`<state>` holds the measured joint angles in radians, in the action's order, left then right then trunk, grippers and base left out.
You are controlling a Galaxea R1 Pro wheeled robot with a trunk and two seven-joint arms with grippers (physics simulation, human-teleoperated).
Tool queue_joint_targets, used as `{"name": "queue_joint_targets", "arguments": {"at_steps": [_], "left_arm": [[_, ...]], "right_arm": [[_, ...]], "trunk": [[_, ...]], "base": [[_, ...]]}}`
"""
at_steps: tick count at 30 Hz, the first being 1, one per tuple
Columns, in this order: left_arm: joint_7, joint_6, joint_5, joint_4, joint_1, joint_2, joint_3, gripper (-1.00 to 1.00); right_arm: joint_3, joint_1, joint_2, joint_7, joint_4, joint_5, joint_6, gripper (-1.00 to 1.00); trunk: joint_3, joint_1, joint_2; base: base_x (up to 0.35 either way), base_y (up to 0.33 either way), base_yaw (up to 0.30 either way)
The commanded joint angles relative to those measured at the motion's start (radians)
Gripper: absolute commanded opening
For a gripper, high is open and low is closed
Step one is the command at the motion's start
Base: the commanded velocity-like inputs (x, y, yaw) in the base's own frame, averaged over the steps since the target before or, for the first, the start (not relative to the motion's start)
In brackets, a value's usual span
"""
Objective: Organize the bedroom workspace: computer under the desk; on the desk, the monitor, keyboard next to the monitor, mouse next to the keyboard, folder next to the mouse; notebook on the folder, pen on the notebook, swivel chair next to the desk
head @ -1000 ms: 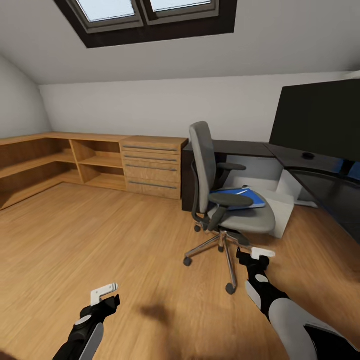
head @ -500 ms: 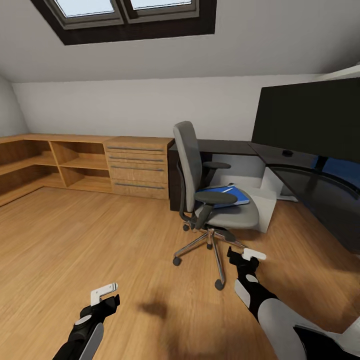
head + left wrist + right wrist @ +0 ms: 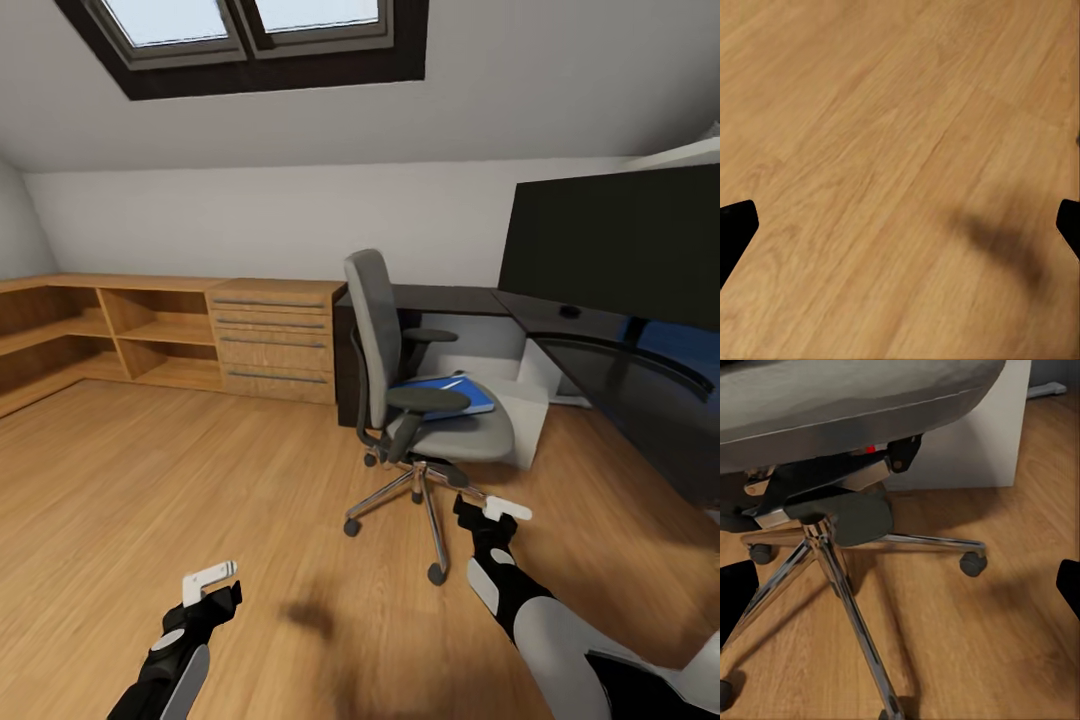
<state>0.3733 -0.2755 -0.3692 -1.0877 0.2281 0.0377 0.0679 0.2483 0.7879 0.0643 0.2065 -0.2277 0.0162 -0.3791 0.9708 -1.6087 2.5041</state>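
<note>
Grey upholstered swivel chair (image 3: 432, 400), chrome star base

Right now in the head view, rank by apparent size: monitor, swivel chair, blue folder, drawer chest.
1. monitor, cut by the frame edge
2. swivel chair
3. drawer chest, farther away, so true size is unsure
4. blue folder

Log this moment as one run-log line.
phase: approaching swivel chair | folder: on chair seat | monitor: on desk | left tool: open, empty | right tool: open, empty
</note>
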Motion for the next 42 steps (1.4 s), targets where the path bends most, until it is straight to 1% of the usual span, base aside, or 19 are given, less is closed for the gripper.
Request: {"name": "queue_joint_targets", "arguments": {"at_steps": [1, 14, 19, 21, 22, 23, 24, 26, 28, 30, 31, 32, 33, 35, 36, 37, 38, 41, 42], "left_arm": [[0.010, -0.002, -0.009, -0.001, 0.000, 0.001, 0.004, 1.00], [0.010, -0.001, -0.008, 0.002, 0.000, 0.002, 0.004, 1.00], [0.007, -0.003, -0.012, 0.003, 0.000, 0.002, 0.002, 1.00], [0.007, -0.004, -0.012, 0.003, 0.000, 0.002, 0.001, 1.00], [0.007, -0.004, -0.012, 0.004, 0.000, 0.002, 0.000, 1.00], [0.007, -0.005, -0.012, 0.004, 0.000, 0.003, 0.000, 1.00], [0.007, -0.005, -0.013, 0.004, 0.000, 0.003, -0.001, 1.00], [0.007, -0.005, -0.013, 0.004, 0.000, 0.003, -0.001, 1.00], [0.007, -0.005, -0.013, 0.005, 0.000, 0.004, -0.002, 1.00], [0.007, -0.005, -0.014, 0.005, 0.000, 0.004, -0.002, 1.00], [0.008, -0.005, -0.014, 0.005, 0.000, 0.004, -0.002, 1.00], [0.008, -0.005, -0.014, 0.005, 0.000, 0.004, -0.002, 1.00], [0.008, -0.005, -0.014, 0.005, 0.000, 0.004, -0.002, 1.00], [0.008, -0.005, -0.014, 0.005, 0.000, 0.004, -0.002, 1.00], [0.008, -0.005, -0.013, 0.004, 0.000, 0.004, -0.002, 1.00], [0.009, -0.004, -0.013, 0.004, 0.000, 0.004, -0.002, 1.00], [0.009, -0.004, -0.013, 0.005, 0.000, 0.004, -0.002, 1.00], [0.010, -0.003, -0.011, 0.005, 0.000, 0.003, 0.000, 1.00], [0.010, -0.003, -0.011, 0.005, 0.000, 0.003, 0.001, 1.00]], "right_arm": [[0.002, 0.001, 0.001, 0.004, 0.001, 0.002, -0.003, 1.00], [0.002, 0.001, 0.003, 0.019, 0.001, 0.001, -0.003, 1.00], [0.006, 0.001, -0.002, 0.018, -0.007, -0.007, 0.004, 1.00], [0.018, 0.002, -0.005, 0.017, -0.025, -0.052, 0.021, 1.00], [0.028, 0.001, -0.007, 0.016, -0.040, -0.094, 0.041, 1.00], [0.032, 0.001, -0.010, 0.014, -0.047, -0.115, 0.051, 1.00], [0.038, 0.002, -0.014, 0.012, -0.061, -0.158, 0.071, 1.00], [0.042, 0.002, -0.020, 0.010, -0.075, -0.199, 0.086, 1.00], [0.046, 0.003, -0.033, 0.009, -0.103, -0.276, 0.102, 1.00], [0.047, 0.004, -0.040, 0.009, -0.113, -0.316, 0.107, 1.00], [0.048, 0.004, -0.048, 0.008, -0.120, -0.361, 0.111, 1.00], [0.048, 0.004, -0.052, 0.008, -0.123, -0.386, 0.113, 1.00], [0.049, 0.005, -0.062, 0.007, -0.126, -0.440, 0.115, 1.00], [0.049, 0.005, -0.071, 0.001, -0.129, -0.495, 0.117, 1.00], [0.048, 0.005, -0.077, -0.012, -0.130, -0.548, 0.118, 1.00], [0.047, 0.005, -0.080, -0.022, -0.130, -0.572, 0.118, 1.00], [0.046, 0.005, -0.083, -0.046, -0.130, -0.611, 0.118, 1.00], [0.047, 0.005, -0.088, -0.102, -0.128, -0.655, 0.118, 1.00], [0.047, 0.005, -0.090, -0.114, -0.129, -0.662, 0.118, 1.00]], "trunk": [[-0.003, 0.001, 0.000], [-0.053, 0.006, -0.003], [-0.073, 0.009, -0.004], [-0.079, 0.016, -0.018], [-0.082, 0.020, -0.025], [-0.085, 0.024, -0.032], [-0.088, 0.028, -0.039], [-0.095, 0.036, -0.053], [-0.101, 0.043, -0.067], [-0.107, 0.051, -0.081], [-0.110, 0.055, -0.088], [-0.114, 0.059, -0.095], [-0.117, 0.062, -0.102], [-0.123, 0.070, -0.116], [-0.126, 0.074, -0.123], [-0.129, 0.078, -0.130], [-0.129, 0.078, -0.130], [-0.129, 0.078, -0.130], [-0.129, 0.078, -0.130]], "base": [[0.000, 0.000, -0.052], [0.000, 0.000, -0.008], [0.000, 0.000, 0.000], [0.000, 0.000, 0.000], [0.000, 0.000, 0.000], [0.000, 0.000, 0.000], [0.000, 0.000, 0.000], [0.000, 0.000, 0.000], [0.000, 0.000, 0.000], [0.000, 0.000, 0.000], [0.000, 0.000, 0.000], [0.000, 0.000, 0.000], [0.000, 0.000, 0.000], [0.000, 0.000, 0.000], [0.000, 0.000, 0.000], [0.000, 0.000, 0.000], [0.000, 0.000, 0.000], [0.000, 0.000, 0.000], [0.000, 0.000, 0.000]]}}
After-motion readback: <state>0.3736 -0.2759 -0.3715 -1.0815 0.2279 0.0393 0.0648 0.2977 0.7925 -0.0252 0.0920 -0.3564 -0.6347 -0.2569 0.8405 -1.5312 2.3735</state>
